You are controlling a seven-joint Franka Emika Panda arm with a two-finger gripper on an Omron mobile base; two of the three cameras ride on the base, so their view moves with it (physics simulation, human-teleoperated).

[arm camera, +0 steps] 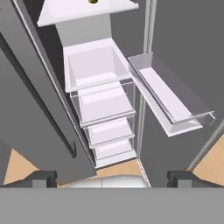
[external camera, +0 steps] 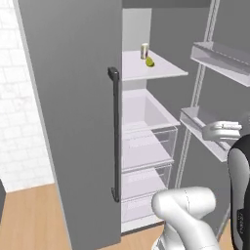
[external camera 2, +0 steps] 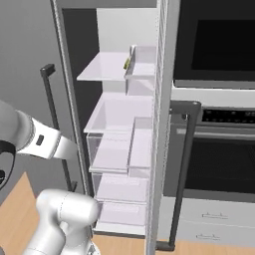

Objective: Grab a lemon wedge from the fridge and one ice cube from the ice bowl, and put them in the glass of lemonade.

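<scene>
Standing behind the robot, I start at the left with the fridge [external camera: 73, 122], its near door shut and a long dark bar handle [external camera: 115, 134] running down the door's edge; past that handle the right half stands open onto white shelves and clear drawers [external camera: 146, 146]. On the top shelf [external camera: 161, 71] sits a small cream-and-red can [external camera: 144, 51], and touching or just beside it, at about four o'clock from the can, lies the lemon wedge [external camera: 150, 62]. Further right hang the open door's clear bins [external camera: 219, 58]. In the hand view the gripper [arm camera: 112, 178] has its two dark tips set wide apart at the bottom edge, nothing between them, so it is open and empty. From there the wedge [arm camera: 92, 1] lies at twelve o'clock, a shade towards eleven, high and deep on the shelf, well apart from the fingertips [arm camera: 41, 177]. I judge the coming reach must climb and push forward over the drawers. The wedge is too small to tell its long axis.
</scene>
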